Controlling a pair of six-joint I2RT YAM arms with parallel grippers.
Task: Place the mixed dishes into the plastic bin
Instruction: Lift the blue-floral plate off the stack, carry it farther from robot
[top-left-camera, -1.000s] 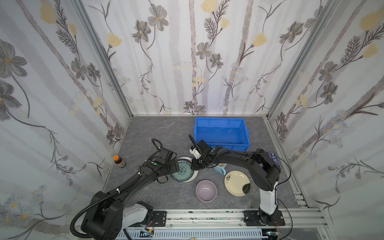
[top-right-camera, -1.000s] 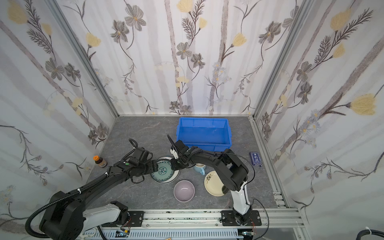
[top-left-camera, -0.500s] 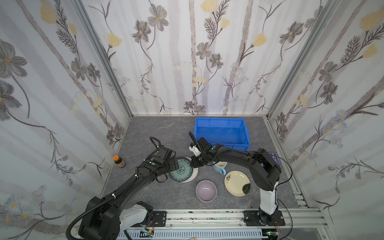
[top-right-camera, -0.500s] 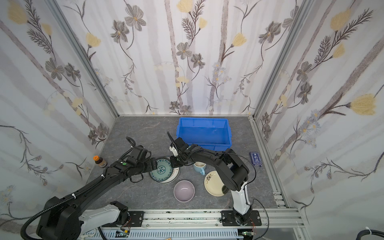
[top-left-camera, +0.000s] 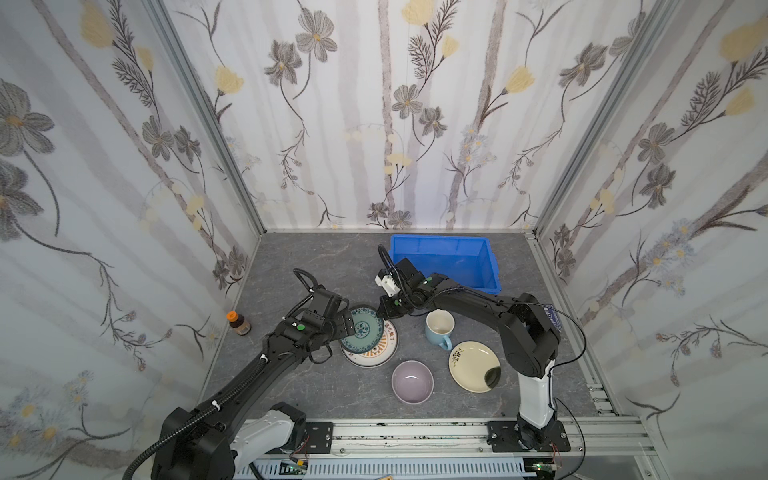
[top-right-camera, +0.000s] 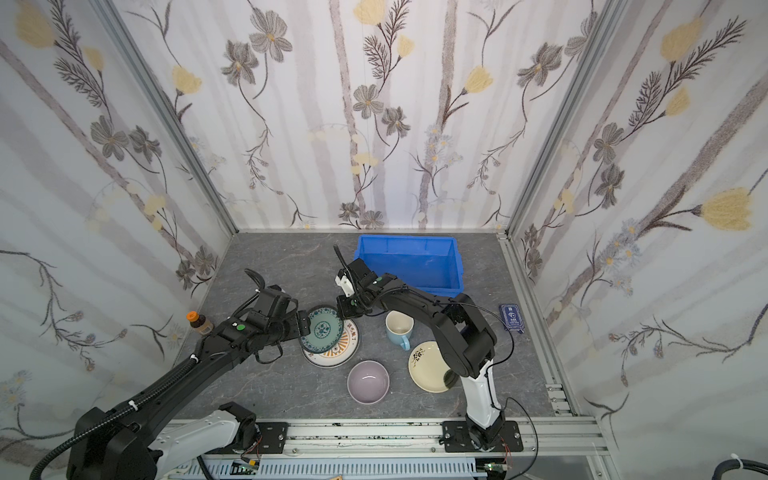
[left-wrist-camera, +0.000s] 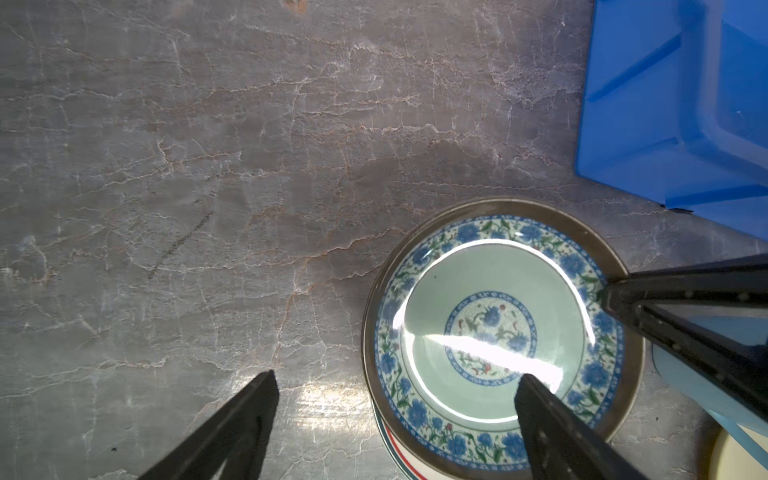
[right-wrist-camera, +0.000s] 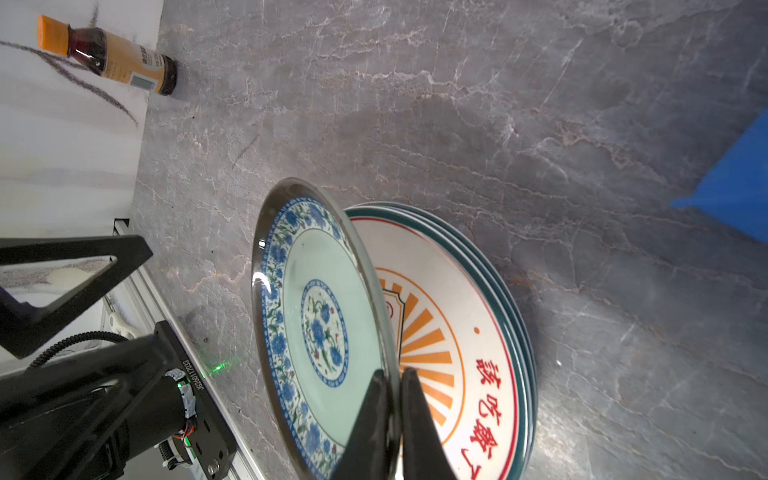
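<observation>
Right wrist view to begin, says Lena: what has the right pincer got?
Omar: It is clenched on the dark rim of the teal plate, one finger on each face. The plate is tilted, its gripped edge raised off the stack of white plates with orange rays beneath it.
Lena: Does the opposite edge rest on that stack?
Omar: I cannot tell.
Lena: And the left pincer?
Omar: Released, jaws wide. In the left wrist view one finger is over the plate's teal middle and the other over bare tabletop, so they straddle the rim. Whether either touches it, I cannot tell.
Lena: Where is the bin?
Omar: In both top views the blue bin stands at the back of the tabletop. The teal plate is in front of it and to its left, outside it, between the two pincers.
Lena: The other dishes?
Omar: All on the tabletop, outside the bin. The light-blue mug stands upright just right of the stack. The lilac bowl and the cream plate sit side by side nearer the front. A brown bottle stands at the tabletop's left edge, well apart.
</observation>
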